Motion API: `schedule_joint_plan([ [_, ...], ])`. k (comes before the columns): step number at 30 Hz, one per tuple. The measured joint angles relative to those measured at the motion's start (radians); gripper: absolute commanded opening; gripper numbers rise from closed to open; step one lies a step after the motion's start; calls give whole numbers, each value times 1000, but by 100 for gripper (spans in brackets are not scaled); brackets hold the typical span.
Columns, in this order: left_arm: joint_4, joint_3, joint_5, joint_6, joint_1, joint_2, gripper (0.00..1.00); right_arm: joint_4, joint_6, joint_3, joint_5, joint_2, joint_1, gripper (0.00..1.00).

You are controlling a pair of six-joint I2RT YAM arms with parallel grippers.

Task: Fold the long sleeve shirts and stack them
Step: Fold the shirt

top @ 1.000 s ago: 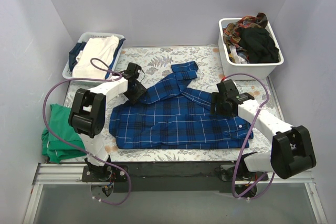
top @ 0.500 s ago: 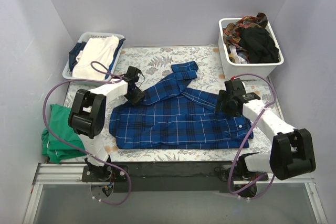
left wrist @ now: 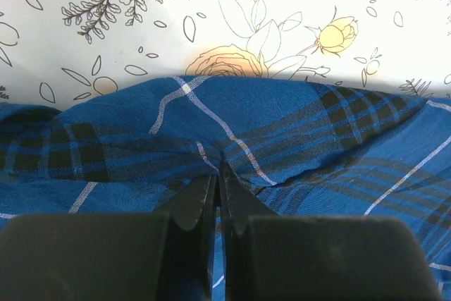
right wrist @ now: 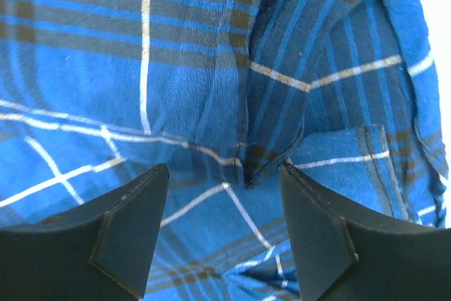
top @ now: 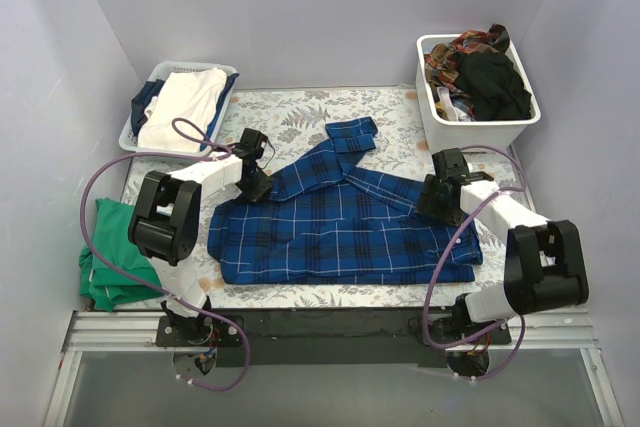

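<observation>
A dark blue plaid long sleeve shirt (top: 340, 222) lies spread on the floral table cloth (top: 300, 107), one sleeve reaching up toward the back (top: 350, 137). My left gripper (top: 258, 185) is at the shirt's upper left edge. In the left wrist view its jaws (left wrist: 218, 167) are shut on a pinched ridge of the plaid cloth (left wrist: 296, 125). My right gripper (top: 432, 203) hovers low over the shirt's right part. There its fingers (right wrist: 224, 181) stand wide open above a seam and folded flap of the shirt (right wrist: 282, 103), holding nothing.
A white basket (top: 137, 117) at the back left holds white and dark folded clothes. A white bin (top: 432, 112) at the back right is piled with mixed garments. Green cloth (top: 110, 257) lies off the table cloth's left edge.
My left gripper has closed onto the shirt's upper left edge. The right arm has swung its gripper slightly right and back over the shirt, still open.
</observation>
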Motion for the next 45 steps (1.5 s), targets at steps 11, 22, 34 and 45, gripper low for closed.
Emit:
schedule_joint_plan([
  [11, -2, 0, -2, -1, 0, 0, 0, 52, -23, 22, 3, 74, -5, 30],
  [22, -8, 1, -7, 3, 3, -2, 0, 42, -25, 33, 41, 21, -6, 1],
  [34, -88, 4, -57, 10, 30, -77, 0, 35, -19, 74, 55, -17, -95, 1],
  [45, -113, 4, -74, 34, 78, -207, 0, 40, -22, 117, 46, -40, -151, 1],
])
